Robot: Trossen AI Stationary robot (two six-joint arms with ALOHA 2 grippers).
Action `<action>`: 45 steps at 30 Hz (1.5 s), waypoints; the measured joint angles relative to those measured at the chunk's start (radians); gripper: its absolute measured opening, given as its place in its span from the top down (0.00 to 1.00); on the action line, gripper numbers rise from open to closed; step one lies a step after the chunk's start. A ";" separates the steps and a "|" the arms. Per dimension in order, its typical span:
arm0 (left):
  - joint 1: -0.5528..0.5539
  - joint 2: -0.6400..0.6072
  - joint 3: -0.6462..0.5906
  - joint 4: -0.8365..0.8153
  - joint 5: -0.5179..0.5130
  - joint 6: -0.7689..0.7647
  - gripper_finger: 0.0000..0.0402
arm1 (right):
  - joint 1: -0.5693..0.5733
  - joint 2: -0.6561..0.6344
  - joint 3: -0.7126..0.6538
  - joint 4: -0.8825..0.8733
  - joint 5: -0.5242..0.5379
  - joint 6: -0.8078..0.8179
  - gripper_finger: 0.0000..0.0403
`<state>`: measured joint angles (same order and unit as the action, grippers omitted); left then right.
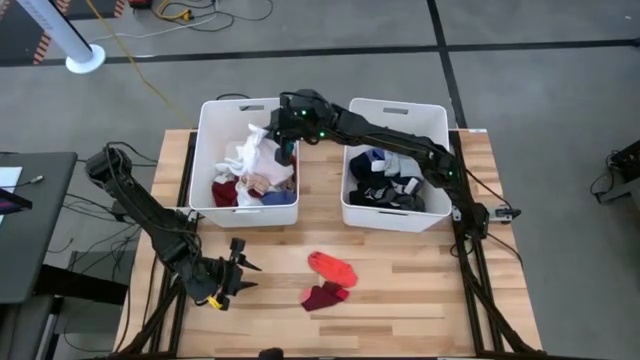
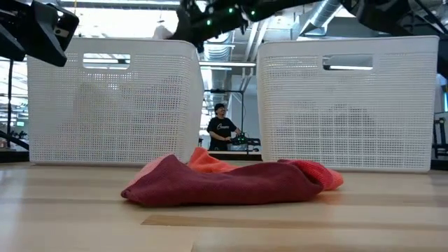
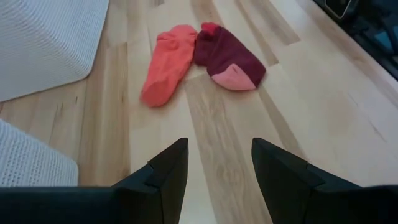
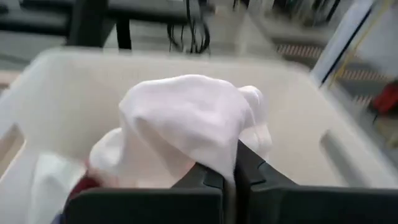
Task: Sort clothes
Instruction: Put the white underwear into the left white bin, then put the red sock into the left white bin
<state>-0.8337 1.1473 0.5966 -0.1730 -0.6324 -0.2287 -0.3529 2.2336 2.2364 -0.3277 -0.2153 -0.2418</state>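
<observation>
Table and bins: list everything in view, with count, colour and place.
Table: one, light wood, under everything.
Left bin: one, white, rear left; holds light, pink and maroon clothes.
Right bin: one, white, rear right; holds dark, navy and white clothes.
Coral sock: one, on the table in front of the bins.
Maroon sock: one, touching the coral sock, nearer the front edge.
White garment: one, pinched in the right gripper above the left bin.
Person: one, dark top, in the room behind the table.
Left gripper: open, empty, front left, facing the socks.
Right gripper: shut on the white garment, over the left bin.
</observation>
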 joint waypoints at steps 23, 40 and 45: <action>0.022 0.000 -0.008 0.090 0.026 0.053 0.57 | 0.053 -0.043 0.001 -0.498 -0.018 0.053 0.40; 0.131 0.000 -0.007 0.243 0.098 0.194 0.57 | 0.221 -0.282 0.000 -0.526 -0.019 0.044 0.38; 0.150 0.049 -0.007 0.318 0.176 0.221 0.57 | 0.307 -0.339 0.001 -0.604 -0.019 0.024 0.38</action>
<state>-0.6833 1.1963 0.5896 0.1449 -0.4561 -0.0072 -0.0455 1.8943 2.2375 -0.9316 -0.2343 -0.2180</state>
